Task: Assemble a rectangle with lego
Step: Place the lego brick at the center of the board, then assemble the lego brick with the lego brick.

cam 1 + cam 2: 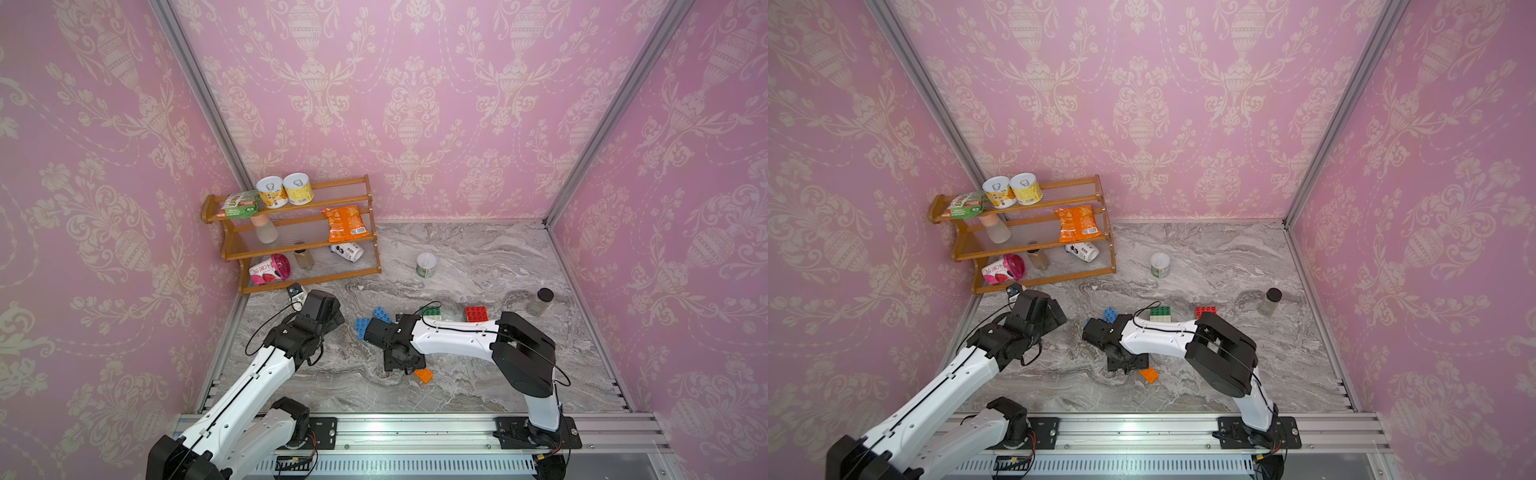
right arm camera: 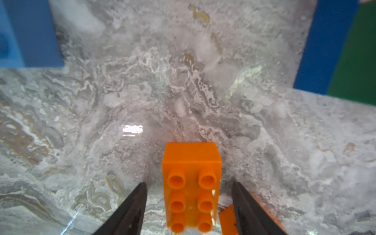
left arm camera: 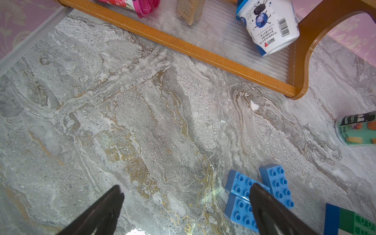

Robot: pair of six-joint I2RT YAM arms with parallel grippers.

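An orange lego brick (image 2: 191, 183) lies studs-up on the marble table between the fingers of my right gripper (image 2: 188, 184), which is open with a gap on each side. A second orange piece (image 2: 226, 220) peeks out by one finger. In both top views an orange brick (image 1: 424, 375) (image 1: 1149, 374) shows beside the right wrist. Blue bricks (image 1: 381, 313) (image 3: 238, 183) lie left of that arm. A green-on-white stack (image 1: 430, 311) and a red brick (image 1: 476, 313) sit behind it. My left gripper (image 3: 185, 186) is open over bare table, with the blue bricks by one fingertip.
A wooden shelf rack (image 1: 291, 232) with tins, bottles and snack packets stands at the back left. A white tin (image 1: 426, 264) and a black-lidded jar (image 1: 541, 302) stand on the table. Pink walls close three sides. A metal rail (image 1: 415, 428) runs along the front.
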